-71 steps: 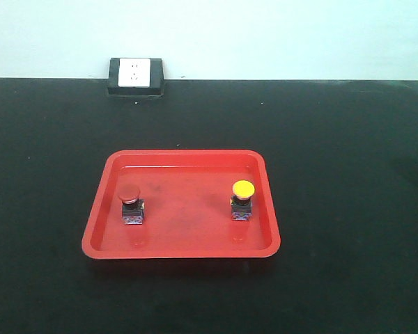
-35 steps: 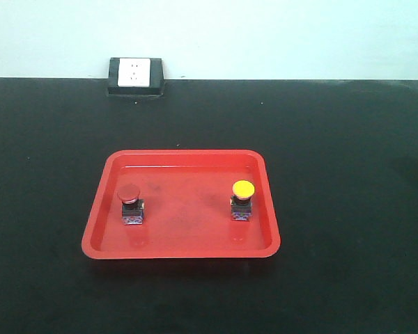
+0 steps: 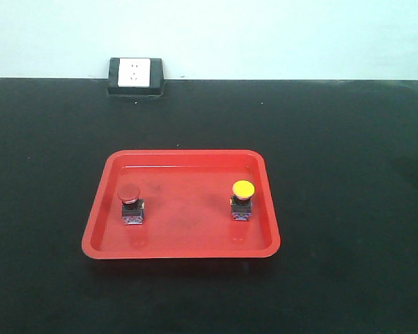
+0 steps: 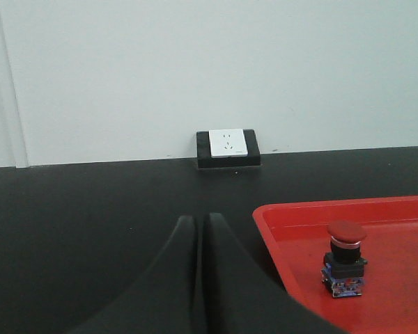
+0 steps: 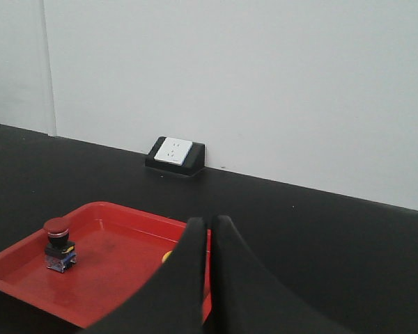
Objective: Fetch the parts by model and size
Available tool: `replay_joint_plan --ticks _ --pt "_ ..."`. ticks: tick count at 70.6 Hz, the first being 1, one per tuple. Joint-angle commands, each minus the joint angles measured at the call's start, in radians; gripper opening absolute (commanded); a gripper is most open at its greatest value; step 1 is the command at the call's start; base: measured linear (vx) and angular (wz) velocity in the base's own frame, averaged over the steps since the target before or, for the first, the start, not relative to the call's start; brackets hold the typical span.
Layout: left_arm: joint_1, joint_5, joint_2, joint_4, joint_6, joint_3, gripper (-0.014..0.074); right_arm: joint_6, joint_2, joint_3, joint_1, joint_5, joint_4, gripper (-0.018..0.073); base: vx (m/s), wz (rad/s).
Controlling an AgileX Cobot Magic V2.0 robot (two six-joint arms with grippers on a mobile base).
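Red plastic tray (image 3: 181, 240) lying flat on the black bench (image 3: 348, 209), long side toward the front camera. Inside it, red-capped switch (image 3: 131, 204) standing upright near the left wall, yellow-capped switch (image 3: 242, 200) standing upright near the right wall, the two well apart and neither touching the rim. Each showing a dark body on a blue-and-white base.

Beyond the tray, white wall socket (image 3: 135, 73) in a black housing sitting at the back edge of the bench against the pale wall.

Left gripper (image 4: 198, 240) held level, short of the tray, jaws pressed together with only a thin seam between them, holding nothing. Red-capped switch appearing to its right in the left wrist view, apart from the fingers.

Right gripper (image 5: 209, 240) held level, well back from the tray, jaws likewise closed and empty. Behind its fingers, a sliver of yellow peeking out, probably the yellow cap, though mostly hidden. Neither gripper showing in the front view.
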Motion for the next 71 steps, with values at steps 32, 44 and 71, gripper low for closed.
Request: replay_joint_plan --ticks 32,44,71 --pt "0.0 -0.071 -0.012 -0.004 -0.003 0.01 -0.0007 -0.011 0.013 -0.026 -0.001 -0.07 -0.003 -0.001 0.0 0.0" --pt "0.0 -0.071 -0.012 -0.004 -0.003 0.01 -0.0007 -0.011 0.013 -0.026 -0.001 -0.07 -0.003 -0.001 0.0 0.0" --pt "0.0 -0.071 -0.012 -0.004 -0.003 0.01 -0.0007 -0.004 0.005 -0.026 -0.162 -0.069 0.006 -0.001 0.0 0.0"
